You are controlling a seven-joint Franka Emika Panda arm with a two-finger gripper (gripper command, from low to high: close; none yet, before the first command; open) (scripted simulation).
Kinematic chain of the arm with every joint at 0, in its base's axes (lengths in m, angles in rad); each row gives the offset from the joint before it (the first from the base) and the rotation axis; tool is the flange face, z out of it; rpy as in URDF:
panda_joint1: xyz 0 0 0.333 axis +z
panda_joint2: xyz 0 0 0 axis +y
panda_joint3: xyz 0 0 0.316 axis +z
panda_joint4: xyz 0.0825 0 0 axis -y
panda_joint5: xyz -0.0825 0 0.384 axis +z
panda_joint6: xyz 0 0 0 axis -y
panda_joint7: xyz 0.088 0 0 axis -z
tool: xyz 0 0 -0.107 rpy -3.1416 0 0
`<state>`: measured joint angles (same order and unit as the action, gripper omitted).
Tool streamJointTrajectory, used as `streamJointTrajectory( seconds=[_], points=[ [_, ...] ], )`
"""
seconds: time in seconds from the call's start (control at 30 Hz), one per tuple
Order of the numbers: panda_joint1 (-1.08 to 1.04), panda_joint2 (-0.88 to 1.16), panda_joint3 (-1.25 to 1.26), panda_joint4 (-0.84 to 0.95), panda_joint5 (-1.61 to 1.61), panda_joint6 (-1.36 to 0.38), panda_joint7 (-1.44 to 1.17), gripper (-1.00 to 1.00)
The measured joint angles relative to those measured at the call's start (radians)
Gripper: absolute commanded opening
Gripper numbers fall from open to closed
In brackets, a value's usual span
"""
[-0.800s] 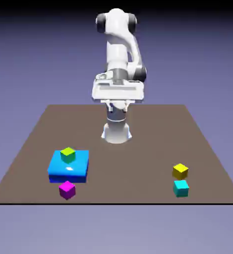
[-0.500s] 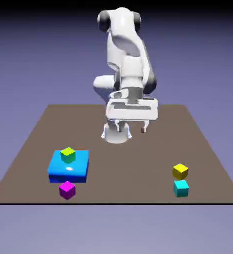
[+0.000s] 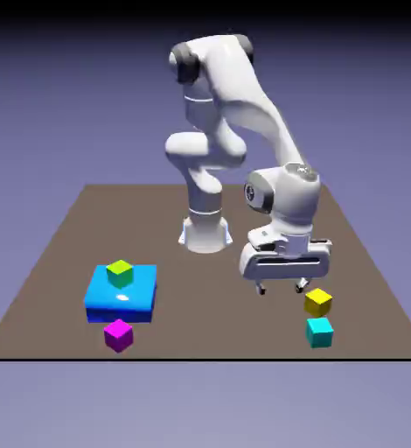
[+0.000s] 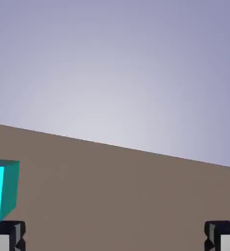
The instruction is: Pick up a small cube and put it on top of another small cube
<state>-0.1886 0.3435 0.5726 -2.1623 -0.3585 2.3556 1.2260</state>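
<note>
The arm was on the approach, as I judged it, with nothing picked up yet. In the exterior view the gripper (image 3: 282, 288) hung low over the table (image 3: 60, 262), right of the frame's middle, its two fingers spread wide and empty. The yellow cube (image 3: 318, 302) sat just beside the finger nearer the frame's right edge; whether they touched I could not tell. The cyan cube (image 3: 319, 332) lay directly below the yellow one in the picture, close to it, near the table's lower edge. In the hand view the cyan cube (image 4: 3, 189) showed only at the far left, above the left fingertip and not between the tips, so the hand was not lined up on it. The next move, I thought, called for shifting the hand sideways until the cyan cube sat between the fingers, then lowering and closing, without knocking the yellow cube. Over at the lower left, the blue block (image 3: 120, 294) carried the lime-green cube (image 3: 119, 273), with the magenta cube (image 3: 118, 334) in front, well apart from the work.
</note>
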Motion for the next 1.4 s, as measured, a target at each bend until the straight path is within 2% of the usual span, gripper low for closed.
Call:
streamJointTrajectory(
  seconds=[0.5, 0.57, 0.77, 0.8, 0.87, 1.07, 1.4],
  points=[
    [-0.119, 0.544, 0.341, 0.385, -0.213, -0.405, 0.289, 0.0],
    [-0.122, 0.556, 0.349, 0.394, -0.218, -0.415, 0.295, 0.0],
    [0.029, 0.542, 0.131, 0.339, -0.129, -0.23, 0.235, 0.0],
    [0.03, 0.542, 0.131, 0.339, -0.129, -0.23, 0.235, -1.0],
    [0.03, 0.542, 0.131, 0.339, -0.127, -0.23, 0.234, -1.0],
    [-0.122, 0.556, 0.348, 0.394, -0.216, -0.414, 0.294, -1.0],
    [-0.341, 0.375, 0.575, 0.032, -0.108, -0.248, 0.576, -1.0]
  ],
)
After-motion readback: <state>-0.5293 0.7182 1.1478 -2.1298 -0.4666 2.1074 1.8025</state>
